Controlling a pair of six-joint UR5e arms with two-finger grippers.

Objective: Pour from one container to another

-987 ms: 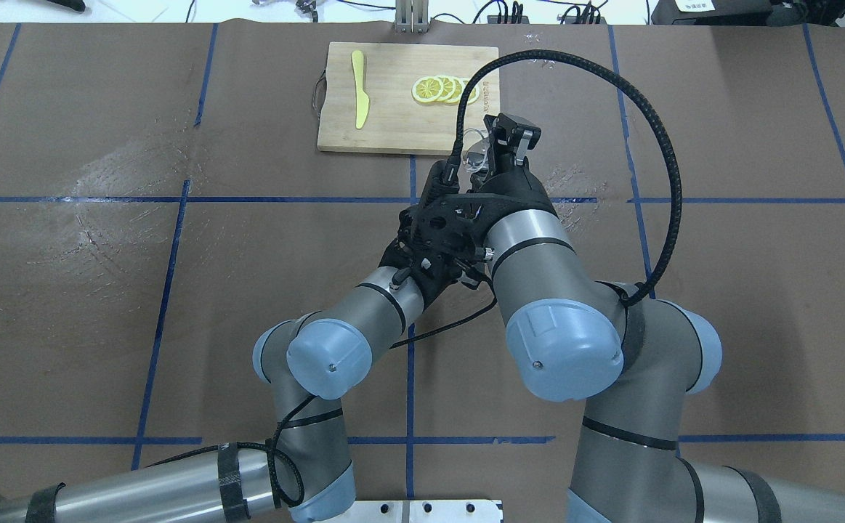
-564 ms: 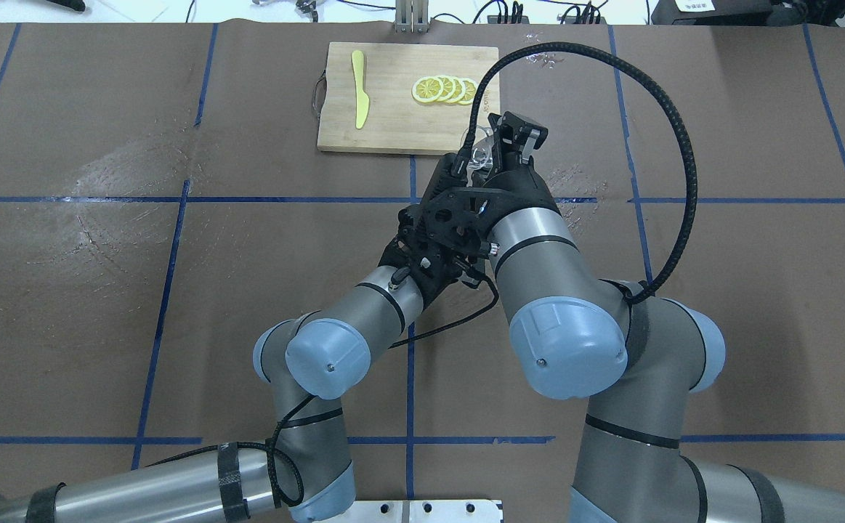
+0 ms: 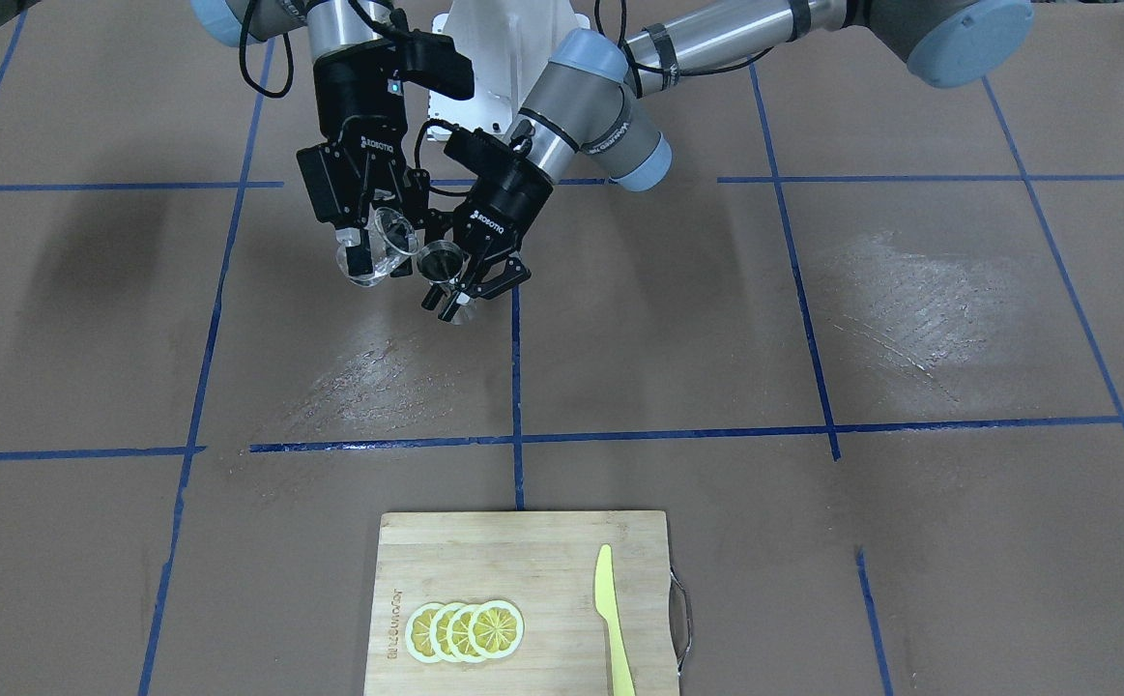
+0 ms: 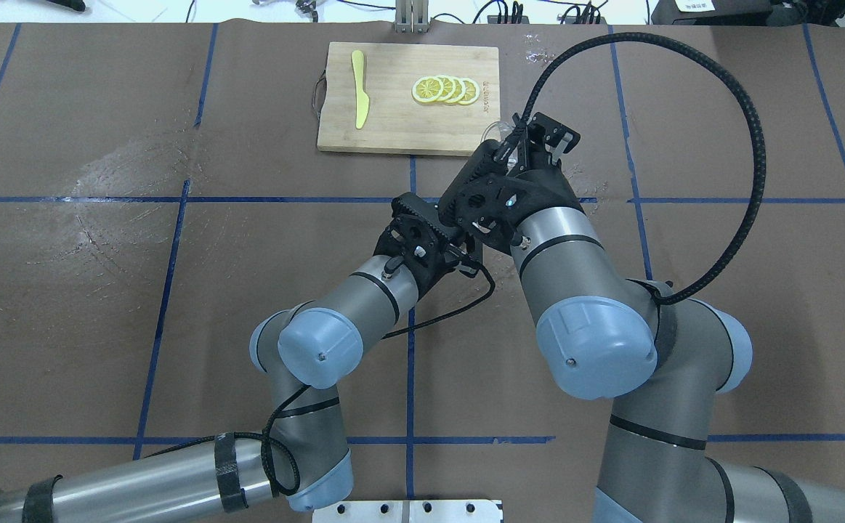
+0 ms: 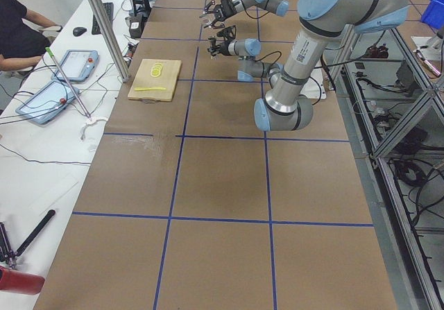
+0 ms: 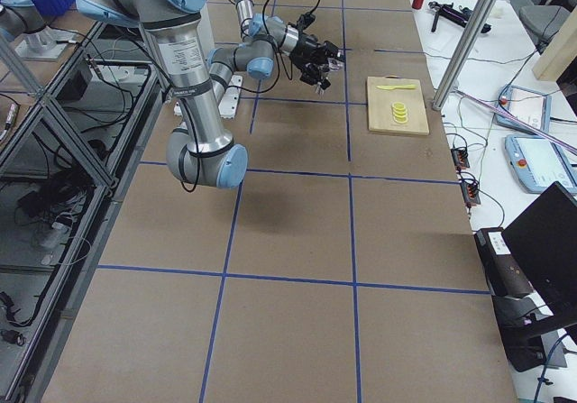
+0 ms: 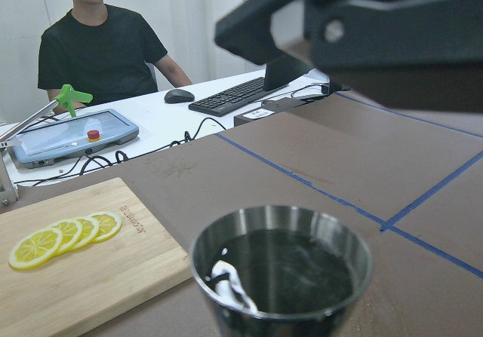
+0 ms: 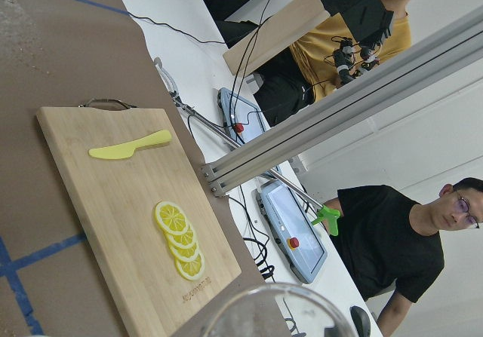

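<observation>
**Cup and jigger, both held in the air: handling notes**

**Item 1: cup point(image 3: 389, 237).** Clear glass with a pouring lip. The right gripper point(image 3: 378, 249) has it clamped, one finger on each side of the wall. It hangs above the middle of the tabletop point(image 3: 813, 319), tipped with its mouth toward the jigger. We cannot read what is inside.
- We judge it light, rigid and brittle, with a smooth wall that could slip if the grip loosens.
- The best hold is across the wall at mid-height, leaving the lip free and not squeezing the thin rim.

**Item 2: jigger point(image 3: 443, 261).** Steel, hourglass shape. The left gripper point(image 3: 465, 288) is closed on it below the upper cone, seemingly at the waist. It sits just beside the cup and slightly lower, roughly upright. We cannot tell whether the two touch. In the left wrist view a dark, glinting surface fills the upper cone, which we take for liquid.
- We judge it light, stiff and hard to damage, but polished.
- It may be top-heavy once filled, so it could swivel between the fingers.
- The waist is the natural seat, since the cones above and below keep it from sliding.

**Also present.** A board point(image 3: 523, 541) lies at the middle of the tabletop's far edge from the robot. It carries lemon slices point(image 3: 465, 630) and a yellow knife point(image 3: 612, 619), well apart from both grippers.
</observation>
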